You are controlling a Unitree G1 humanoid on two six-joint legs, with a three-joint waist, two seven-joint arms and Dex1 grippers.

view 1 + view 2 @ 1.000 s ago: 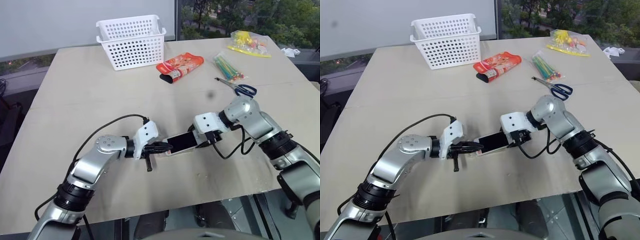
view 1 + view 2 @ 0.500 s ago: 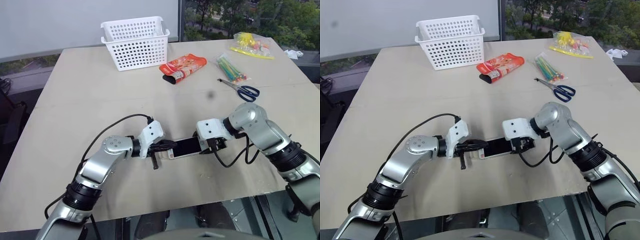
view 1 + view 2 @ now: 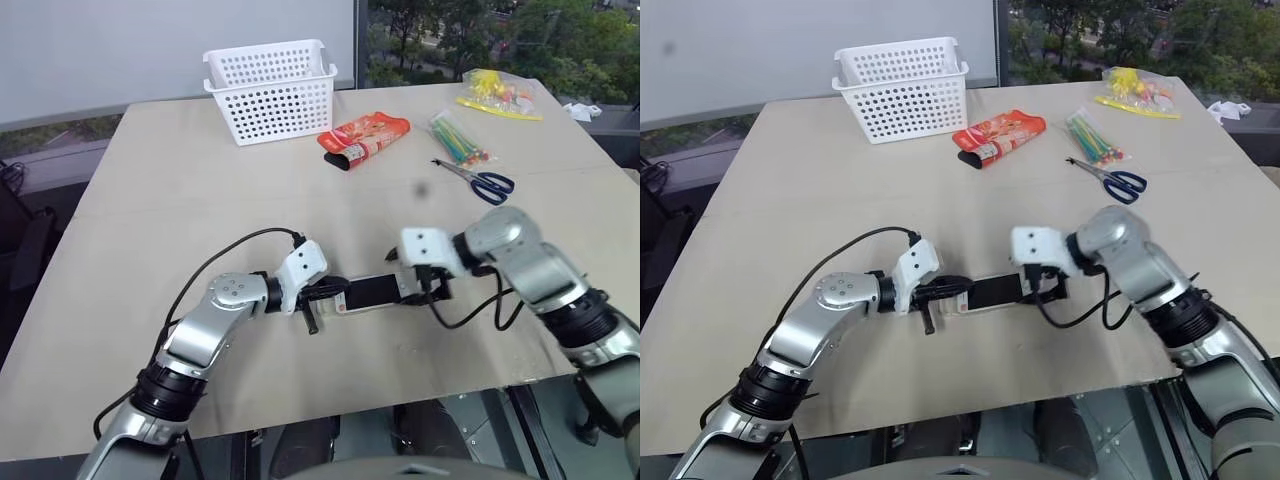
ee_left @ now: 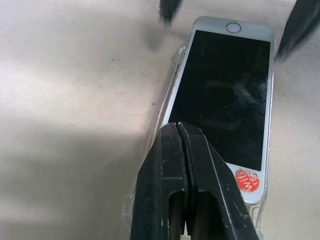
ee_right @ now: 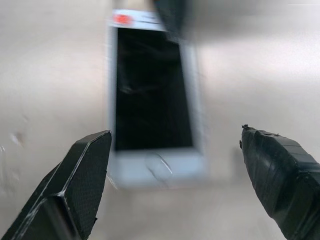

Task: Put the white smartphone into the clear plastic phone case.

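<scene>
Left end effector (image 4: 182, 145) fingers pressed together; right end effector (image 5: 175, 165) fingers spread wide, angled downward.

We see the white smartphone (image 4: 222, 100) with its black screen and a small red round sticker at the end nearest our left gripper (image 4: 184, 131), whose fingers are black. Around it the clear plastic phone case (image 4: 173, 67) shows as a see-through rim. Our right gripper (image 5: 175, 150) has black fingers too (on a white housing). Beyond it lie blue-handled scissors (image 3: 485, 181), an orange-red packet (image 3: 364, 138) and a white perforated basket (image 3: 270, 90) on the pale beige table (image 3: 180, 200).
</scene>
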